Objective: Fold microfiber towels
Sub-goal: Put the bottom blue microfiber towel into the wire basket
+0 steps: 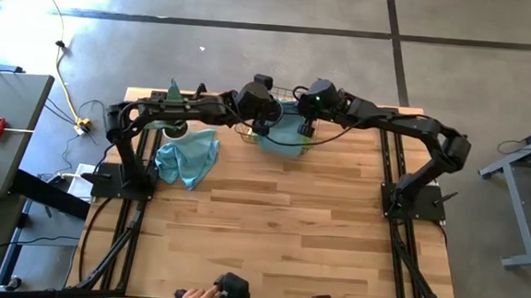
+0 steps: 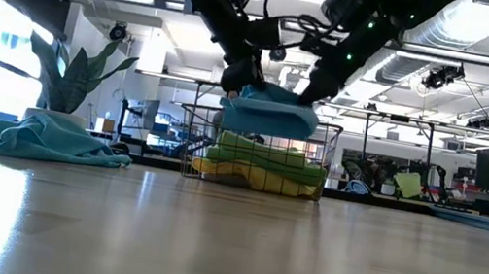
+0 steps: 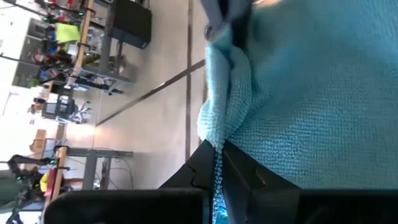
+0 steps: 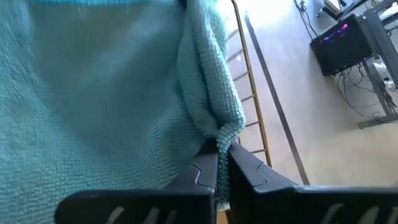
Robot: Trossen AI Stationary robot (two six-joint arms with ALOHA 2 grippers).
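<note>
Left gripper (image 3: 219,163): pinched tight on one edge of the folded teal towel (image 2: 268,113), at the far middle of the table (image 1: 279,233).
Right gripper (image 4: 222,163): pinched tight on the other edge of the same towel, just right of the left gripper.
Folded teal towel: held up in the air between both grippers, right above the wire basket (image 2: 318,168).
Wire basket: holds yellow and green towels (image 2: 264,172).
Loose teal towel (image 1: 187,158): lies in a heap on the far left of the table.
Potted plant (image 2: 72,75): stands behind that heap.
</note>
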